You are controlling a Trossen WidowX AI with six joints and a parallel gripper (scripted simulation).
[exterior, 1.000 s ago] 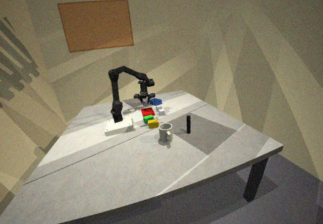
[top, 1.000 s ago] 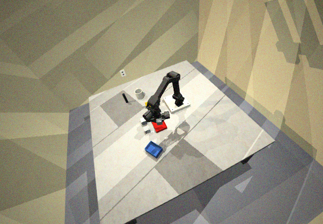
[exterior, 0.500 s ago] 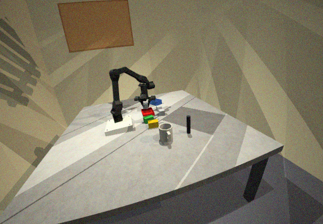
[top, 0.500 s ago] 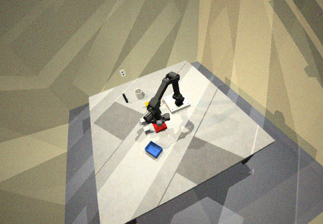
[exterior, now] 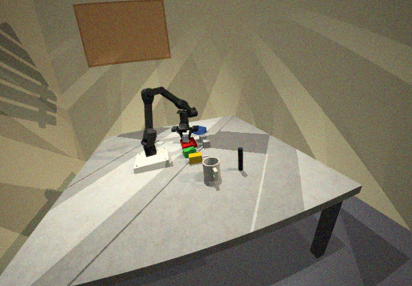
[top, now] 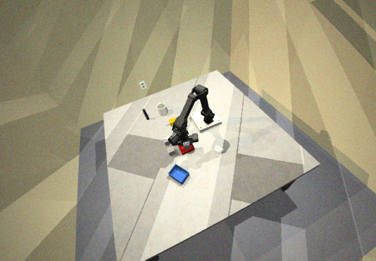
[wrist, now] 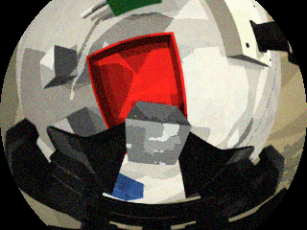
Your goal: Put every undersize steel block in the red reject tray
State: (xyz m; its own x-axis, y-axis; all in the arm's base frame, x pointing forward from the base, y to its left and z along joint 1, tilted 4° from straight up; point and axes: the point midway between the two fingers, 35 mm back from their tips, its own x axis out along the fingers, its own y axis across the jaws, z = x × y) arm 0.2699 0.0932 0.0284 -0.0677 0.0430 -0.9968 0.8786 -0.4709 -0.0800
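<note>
Right now we have the gripper (top: 186, 143) (exterior: 185, 138) (wrist: 153, 126) closed on a grey steel block (top: 186, 144) (exterior: 185, 138) (wrist: 153, 144), one dark finger against each side of it. We see the block at the red reject tray (top: 187, 151) (exterior: 188, 145) (wrist: 158, 72), and from above it overlaps the tray's area; whether it touches the tray floor, we cannot tell. Beside the tray, we find two more grey blocks on the table (top: 258, 130) (exterior: 149, 229): one block (top: 171, 150) (wrist: 83, 122) close to the tray, and the other (top: 167, 143) (exterior: 206, 143) (wrist: 62, 62) nearer the gauges' side. We can make out the green GO gauge (exterior: 189, 151) (wrist: 135, 6) lying out of the grip on the table, near the red tray, with its pale pin pointing toward the blocks' side; the arm hides it from the top view. Just beyond it, we have a yellow gauge (top: 173, 121) (exterior: 195, 158), also with a thin pin. On the tray's opposite side, we see a blue tray (top: 178, 175) (exterior: 200, 130) (wrist: 128, 187), standing apart from the red one. Farther off, we find a pale mug (top: 162, 110) (exterior: 211, 171) and an upright black cylinder (top: 145, 114) (exterior: 240, 158) near each other. We cannot judge any block's bore from these views.
</note>
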